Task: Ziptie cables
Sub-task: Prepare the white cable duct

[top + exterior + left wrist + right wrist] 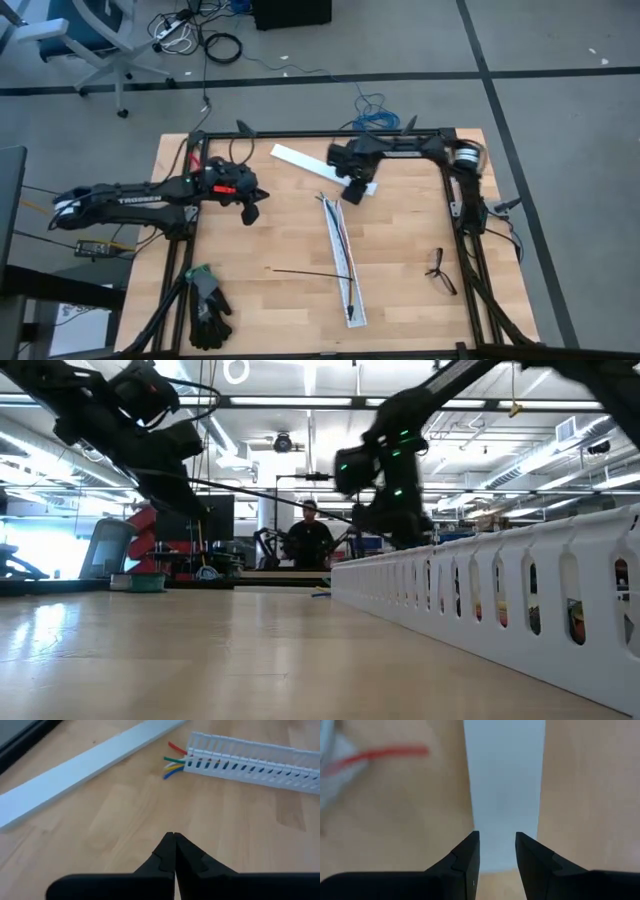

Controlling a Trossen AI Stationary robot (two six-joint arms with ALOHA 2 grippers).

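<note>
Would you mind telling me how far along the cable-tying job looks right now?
Nothing looks done: the ziptie lies alone on the table, and the cables sit loose in the slotted duct. In hand: nothing; the right end effector hangs open over the flat white strip, and the left end effector is shut, empty. Picking, looping and cinching remain.

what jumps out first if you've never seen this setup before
The long white slotted duct lies mid-table with coloured wires poking from its far end, and a thin black ziptie lies across it. The right gripper, open, is low over a flat white strip near the table's far edge. The left gripper hovers shut left of the duct.
</note>
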